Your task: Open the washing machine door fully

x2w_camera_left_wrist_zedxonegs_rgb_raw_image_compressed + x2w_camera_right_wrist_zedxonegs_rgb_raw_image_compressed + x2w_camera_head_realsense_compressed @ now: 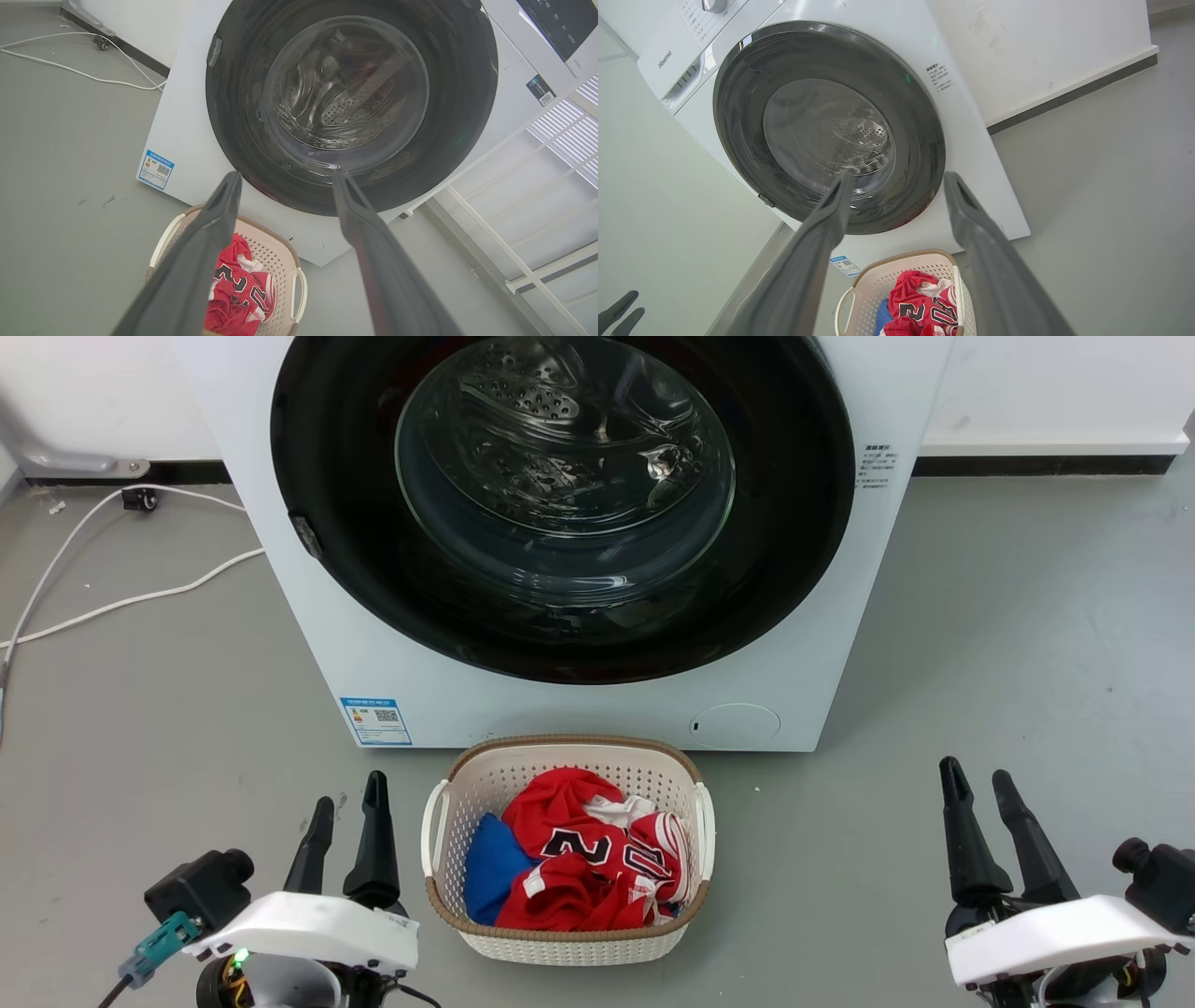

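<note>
The white washing machine [597, 709] stands ahead on the grey floor, also in the wrist views [187, 140] [971, 154]. Its round glossy black washing machine door [794, 541] lies flat against the front, the steel drum showing through the glass window; the door [233, 116] [920, 140] looks the same from both wrists. A small latch tab sits on the door's left rim. My left gripper [350, 798] [286, 179] hovers open at lower left, well short of the machine. My right gripper [978, 782] [899, 182] hovers open at lower right, equally far back. Neither holds anything.
A white laundry basket [439, 831] with red and blue clothes stands on the floor right before the machine, between my grippers. White cables [121, 602] trail over the floor at left. A wall with dark skirting [1046, 462] runs behind.
</note>
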Robot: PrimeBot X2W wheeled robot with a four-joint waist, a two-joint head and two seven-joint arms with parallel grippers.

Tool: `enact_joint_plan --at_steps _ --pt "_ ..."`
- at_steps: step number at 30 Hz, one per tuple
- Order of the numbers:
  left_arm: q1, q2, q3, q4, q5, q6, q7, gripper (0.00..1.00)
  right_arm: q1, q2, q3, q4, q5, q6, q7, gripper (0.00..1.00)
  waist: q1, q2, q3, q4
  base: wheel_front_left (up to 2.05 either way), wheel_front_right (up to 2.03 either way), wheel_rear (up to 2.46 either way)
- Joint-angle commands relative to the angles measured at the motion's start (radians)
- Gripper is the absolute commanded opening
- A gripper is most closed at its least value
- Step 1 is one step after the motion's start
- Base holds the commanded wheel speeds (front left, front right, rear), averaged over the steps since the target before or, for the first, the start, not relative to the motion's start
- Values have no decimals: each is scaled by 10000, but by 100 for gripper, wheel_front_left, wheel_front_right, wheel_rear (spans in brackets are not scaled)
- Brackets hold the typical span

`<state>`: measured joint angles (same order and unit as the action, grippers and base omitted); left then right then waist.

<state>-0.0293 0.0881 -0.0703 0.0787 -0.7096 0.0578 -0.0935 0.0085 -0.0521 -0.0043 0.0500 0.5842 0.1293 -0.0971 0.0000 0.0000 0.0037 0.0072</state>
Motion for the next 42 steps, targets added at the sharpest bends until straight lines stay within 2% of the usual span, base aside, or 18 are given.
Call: enact_joint_plan --at_steps 1,26,42 --pt "-44 93 -86 -196 298 65 -112 100 33 -6 20 -199 -271 17 -104 100 0 0 -6 2 0 0 0" --pt "268 134 -639 -571 2787 389 -765 100 417 7 19 -896 -2309 21 -744 100 0 0 -53 -6 0 0 0" --pt "493 -228 -353 -375 3753 38 -1142 100 615 16 156 -1079 -3098 21 -1113 100 0 0 -18 35 0 0 0"
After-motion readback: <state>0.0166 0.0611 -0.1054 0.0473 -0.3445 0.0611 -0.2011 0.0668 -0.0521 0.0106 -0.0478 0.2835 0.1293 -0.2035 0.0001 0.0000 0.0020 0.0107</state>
